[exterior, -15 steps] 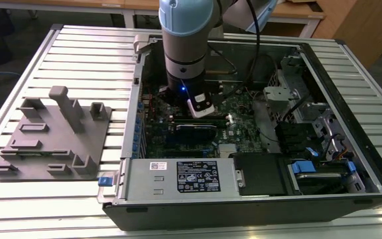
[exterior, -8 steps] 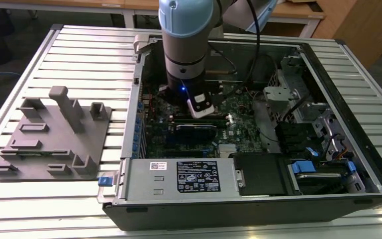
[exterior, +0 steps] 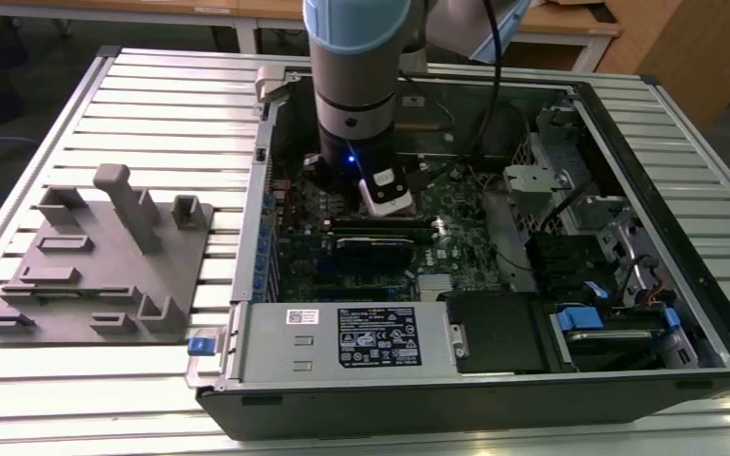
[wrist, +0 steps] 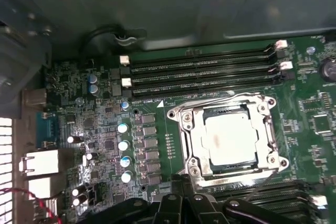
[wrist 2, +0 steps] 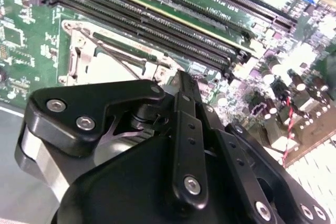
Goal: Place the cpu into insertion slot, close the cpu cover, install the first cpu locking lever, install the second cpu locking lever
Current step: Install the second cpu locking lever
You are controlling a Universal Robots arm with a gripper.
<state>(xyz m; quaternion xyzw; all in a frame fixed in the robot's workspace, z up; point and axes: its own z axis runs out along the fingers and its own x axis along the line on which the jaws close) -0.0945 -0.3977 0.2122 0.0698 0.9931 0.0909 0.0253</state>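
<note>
Hovering at lower centre of the first wrist view, tool (wrist: 184, 192) beside cover (wrist: 184, 121), shut over seated cpu (wrist: 231, 140), presumably for the levers; grip empty

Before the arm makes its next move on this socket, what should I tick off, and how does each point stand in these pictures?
1. Chip seated in the socket: ok, it lies flat and square in the first wrist view.
2. Metal cover frame down over the chip: ok, it appears closed.
3. Locking levers latched: cannot tell.
4. Hand next to the socket: ok, its tip sits at the socket's edge.
5. Hand free of any part: ok.
6. Memory slots beside the socket undisturbed: ok.
</note>
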